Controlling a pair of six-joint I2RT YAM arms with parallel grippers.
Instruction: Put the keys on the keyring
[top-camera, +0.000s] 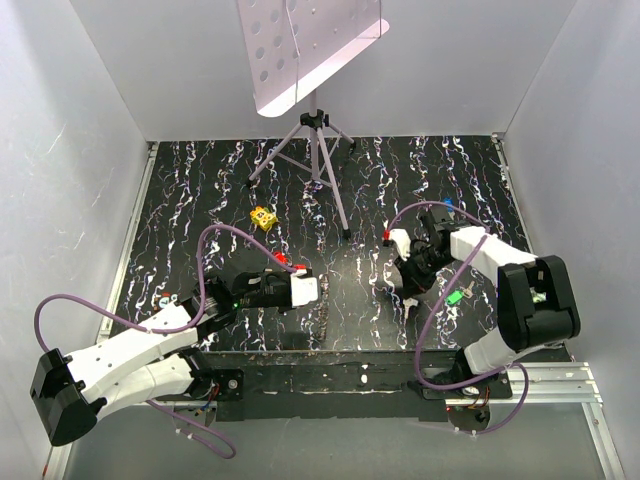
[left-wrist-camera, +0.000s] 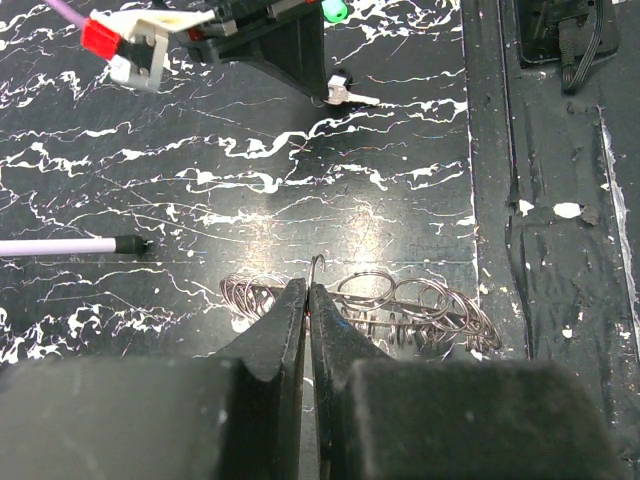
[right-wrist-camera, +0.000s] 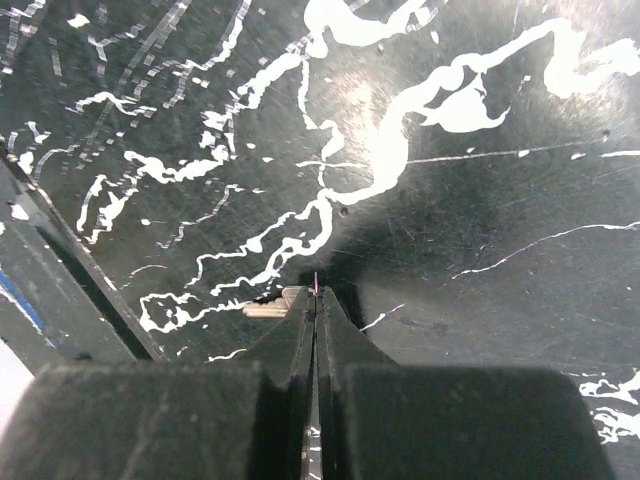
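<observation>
The keyring (left-wrist-camera: 400, 305) shows in the left wrist view as a bunch of thin grey metal loops held up above the black table. My left gripper (left-wrist-camera: 307, 288) is shut on one loop, whose end sticks up between the tips; in the top view this gripper (top-camera: 322, 296) is left of centre. My right gripper (right-wrist-camera: 315, 295) is shut on a small key held low over the table, its silver blade (right-wrist-camera: 265, 306) sticking out sideways. That key (left-wrist-camera: 345, 93) has a black head. A green key (top-camera: 455, 297) lies right of the right gripper (top-camera: 405, 293). A blue key (top-camera: 448, 203) lies farther back.
A tripod stand (top-camera: 318, 150) with a perforated white plate stands at the back centre. A chunky yellow block (top-camera: 263, 217) lies back left. The table's dark metal front rail (left-wrist-camera: 560, 250) runs close to the keyring. White walls enclose the table.
</observation>
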